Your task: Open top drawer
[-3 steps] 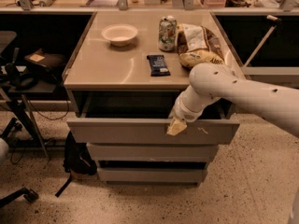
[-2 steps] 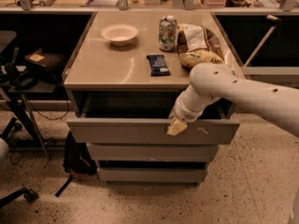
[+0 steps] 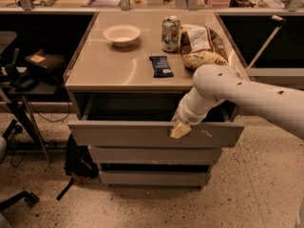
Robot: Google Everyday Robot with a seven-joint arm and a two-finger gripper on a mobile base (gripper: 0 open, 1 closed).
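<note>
Pulling seems the step in hand: the end effector [image 3: 180,129] rests on the lip of the partly open top drawer [image 3: 118,134], its grip unreadable, so a straight outward draw looks next.

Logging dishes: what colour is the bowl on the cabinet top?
Off-white bowl, camera view; gripper at the top drawer front.

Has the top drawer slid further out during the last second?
No. The top drawer stands as far out from the tabletop edge as before, the pincer at its upper lip.
</note>
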